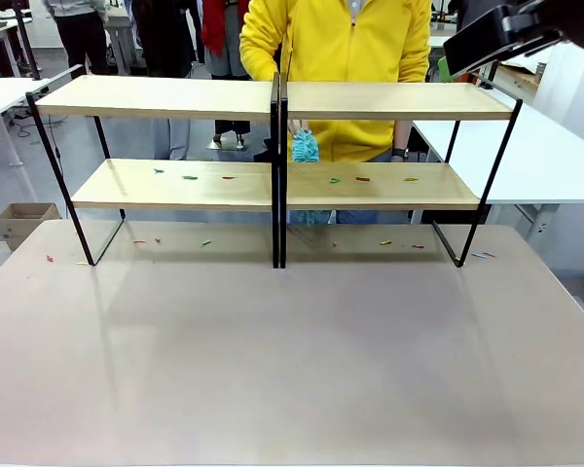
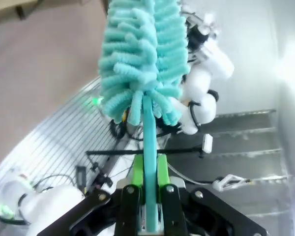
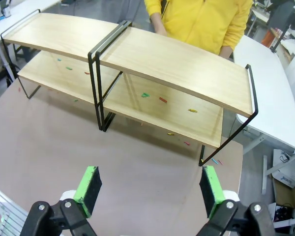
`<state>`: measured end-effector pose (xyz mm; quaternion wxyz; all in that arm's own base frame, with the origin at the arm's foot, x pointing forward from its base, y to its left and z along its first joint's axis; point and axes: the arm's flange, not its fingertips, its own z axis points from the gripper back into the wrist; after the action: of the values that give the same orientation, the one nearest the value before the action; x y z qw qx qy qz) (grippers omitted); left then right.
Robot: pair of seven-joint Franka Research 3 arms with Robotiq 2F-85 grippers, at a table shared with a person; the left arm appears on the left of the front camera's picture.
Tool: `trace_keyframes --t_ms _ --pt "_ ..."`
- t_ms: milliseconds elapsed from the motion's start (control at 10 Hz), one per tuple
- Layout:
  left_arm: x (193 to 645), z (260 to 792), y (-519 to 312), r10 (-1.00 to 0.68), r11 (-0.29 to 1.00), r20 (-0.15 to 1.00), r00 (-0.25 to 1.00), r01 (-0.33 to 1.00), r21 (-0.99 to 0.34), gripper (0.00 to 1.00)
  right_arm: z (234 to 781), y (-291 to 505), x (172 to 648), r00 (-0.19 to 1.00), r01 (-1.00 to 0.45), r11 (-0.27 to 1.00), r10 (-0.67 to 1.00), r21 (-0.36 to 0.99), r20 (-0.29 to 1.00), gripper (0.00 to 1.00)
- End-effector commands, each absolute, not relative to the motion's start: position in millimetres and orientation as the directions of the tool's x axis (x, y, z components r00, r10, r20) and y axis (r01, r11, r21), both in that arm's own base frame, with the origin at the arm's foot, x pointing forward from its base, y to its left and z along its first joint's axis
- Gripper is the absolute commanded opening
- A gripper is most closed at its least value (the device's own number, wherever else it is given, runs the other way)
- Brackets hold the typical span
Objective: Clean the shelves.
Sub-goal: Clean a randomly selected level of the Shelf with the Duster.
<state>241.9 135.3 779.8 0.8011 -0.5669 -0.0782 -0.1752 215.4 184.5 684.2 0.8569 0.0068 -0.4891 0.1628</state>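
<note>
a turquoise duster (image 2: pixel 142 59) is clamped by its handle in the left gripper (image 2: pixel 150 172), ready for sweeping. the fingers of the right gripper (image 3: pixel 150 191) are held apart, empty, facing the scrap-strewn shelves (image 3: pixel 177 61).

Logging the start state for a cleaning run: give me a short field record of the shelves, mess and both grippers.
shelves: two joined racks, standing upright on the table
scraps: small coloured bits on both lower boards, some on the table beneath
left gripper: shut on teal duster
right gripper: open, holding nothing
person: behind the shelves
</note>
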Motion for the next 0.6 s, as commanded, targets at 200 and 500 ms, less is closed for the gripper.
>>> trace_keyframes --t_ms 200,500 --pt "196.6 773.0 263.8 0.279 0.245 0.478 0.833 0.420 -0.874 0.12 684.2 184.3 215.5 0.468 -0.281 0.949 0.268 -0.146 0.842 1.00" --pt "203.1 771.8 252.8 0.158 0.230 0.404 0.901 0.364 -0.903 0.12 684.2 184.3 215.5 0.468 -0.281 0.949 0.268 -0.146 0.842 1.00"
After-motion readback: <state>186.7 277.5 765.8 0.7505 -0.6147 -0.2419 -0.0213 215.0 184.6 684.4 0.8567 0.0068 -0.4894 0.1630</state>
